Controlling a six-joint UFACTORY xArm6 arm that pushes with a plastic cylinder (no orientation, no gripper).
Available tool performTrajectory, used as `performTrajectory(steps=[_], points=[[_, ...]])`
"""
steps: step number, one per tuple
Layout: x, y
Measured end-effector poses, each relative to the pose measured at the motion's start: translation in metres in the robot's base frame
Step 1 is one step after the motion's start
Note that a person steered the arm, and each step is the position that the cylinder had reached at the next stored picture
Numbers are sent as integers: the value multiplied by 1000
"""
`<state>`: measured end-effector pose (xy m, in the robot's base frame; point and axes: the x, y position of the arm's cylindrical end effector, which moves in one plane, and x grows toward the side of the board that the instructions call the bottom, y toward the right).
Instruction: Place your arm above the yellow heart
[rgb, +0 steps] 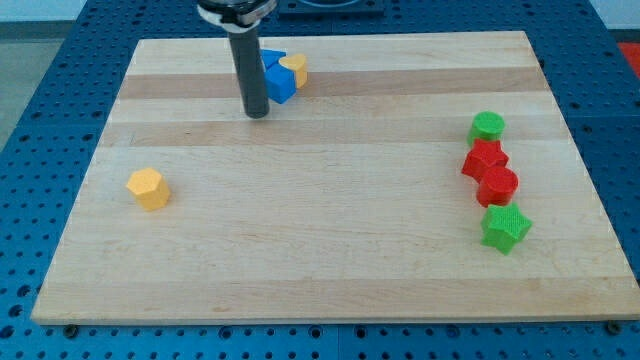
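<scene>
Blue perforated metal surrounds the pale wooden tabletop (330, 250), which fills most of the view. I carry no claw at all, only a straight dark rod, so there is nothing to spread or pinch; my tip (257, 113) rests on the wood near the board's 12 o'clock edge, a little toward 11.

The yellow heart (295, 68) lies at about 1 o'clock from my tip, close by, pressed against a blue block (278, 80) whose shape I cannot make out. That blue block sits between the heart and my rod, just beside the rod at its 2 o'clock. Well apart, at 9 o'clock on the board, is a yellow hexagon-like block (148, 188). Along the 3 o'clock side a column runs downward: a green round block (487, 127), a red block (484, 159), a second red block (498, 185) and a green star (505, 228), each touching or nearly touching its neighbour.

I judge the approach nearly finished but not done: my tip is beside the pair, not beyond the heart. The next move calls for a short curve toward 1 o'clock, passing the blue block without nudging it, to stop just past the heart on the 12 o'clock side. A straight line risks shoving both blocks.
</scene>
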<state>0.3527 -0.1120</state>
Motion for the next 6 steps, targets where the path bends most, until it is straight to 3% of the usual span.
performTrajectory(steps=[1, 3, 4, 5, 6], points=[[-3, -29], [-144, -26], [-161, -15], [-156, 45], [-144, 65]])
